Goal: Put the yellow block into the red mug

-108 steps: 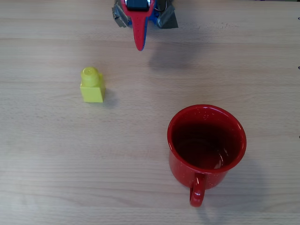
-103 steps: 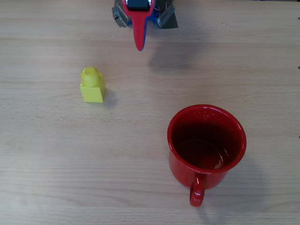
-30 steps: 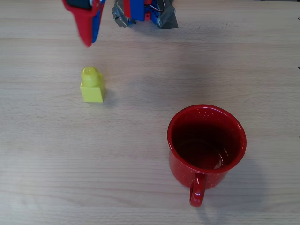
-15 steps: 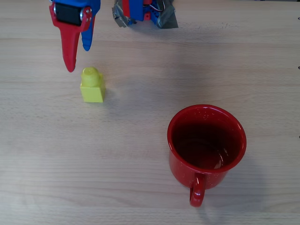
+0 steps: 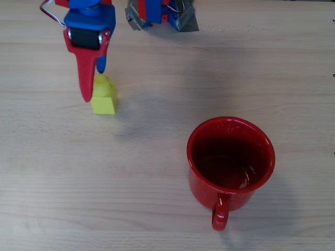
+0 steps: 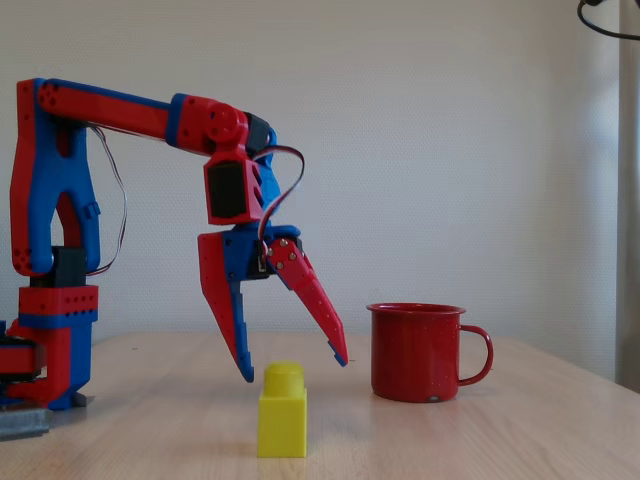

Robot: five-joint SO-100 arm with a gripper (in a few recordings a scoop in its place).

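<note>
The hand [image 6: 295, 370] hangs wide apart and empty, fingertips just above the yellow block [image 6: 282, 412].

Yellow block [image 5: 103, 97] [image 6: 282, 411], small cube with one round stud, stands upright on the table right under the spread gripper [image 5: 93, 83] [image 6: 295, 370]. Red mug [image 5: 231, 161] [image 6: 417, 351], glossy and speckled, upright, well apart from the gripper, handle facing away from it.
</note>
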